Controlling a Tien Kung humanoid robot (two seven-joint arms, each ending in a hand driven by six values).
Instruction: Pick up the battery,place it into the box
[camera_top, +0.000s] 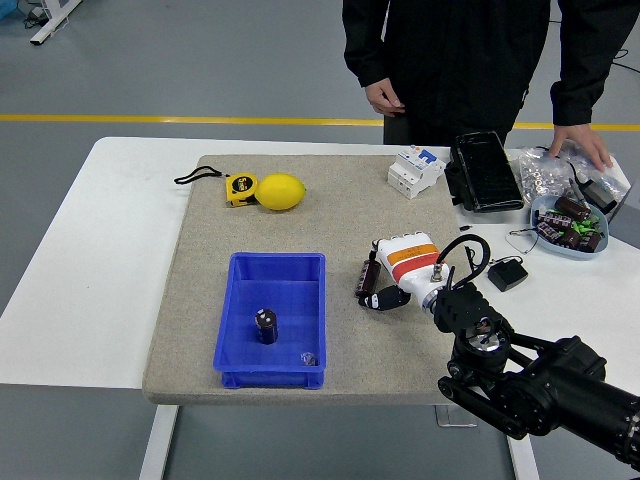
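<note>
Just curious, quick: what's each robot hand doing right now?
Left hand: not in view.
Right hand: fingers closing around the battery on the mat; a firm grip cannot be told.

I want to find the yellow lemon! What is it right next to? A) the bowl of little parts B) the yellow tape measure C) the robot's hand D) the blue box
B: the lemon lies against the yellow tape measure at the mat's far left.

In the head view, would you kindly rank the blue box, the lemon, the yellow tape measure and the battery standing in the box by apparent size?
1. Blue box
2. Lemon
3. Yellow tape measure, somewhat smaller than the lemon
4. Battery, though nearer the camera
</note>
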